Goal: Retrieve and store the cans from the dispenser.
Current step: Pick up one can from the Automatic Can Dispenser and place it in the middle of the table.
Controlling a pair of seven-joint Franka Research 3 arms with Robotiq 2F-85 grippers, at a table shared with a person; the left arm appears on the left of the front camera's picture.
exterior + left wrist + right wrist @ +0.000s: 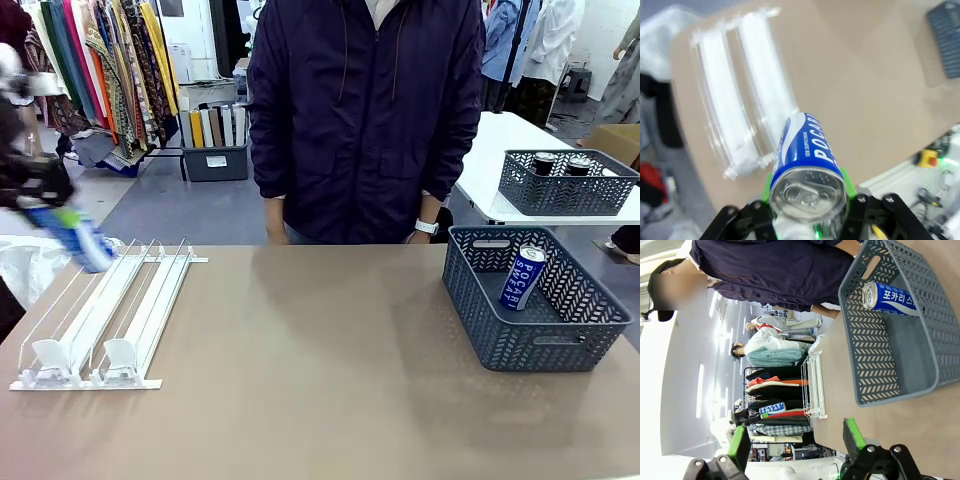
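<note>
A slim blue-and-white drink can (807, 170) is gripped by the left gripper (809, 200) above the near end of the low white wire-and-plastic dispenser (100, 320).
A second blue-and-white can (522, 277) is seen leaning inside the dark grey mesh plastic basket (590, 345), well apart across the brown table (320, 380). The right gripper (795, 440) is held wide open and empty. The can is clamped near its top only, so a fast carry could let it tilt or slip out.
</note>
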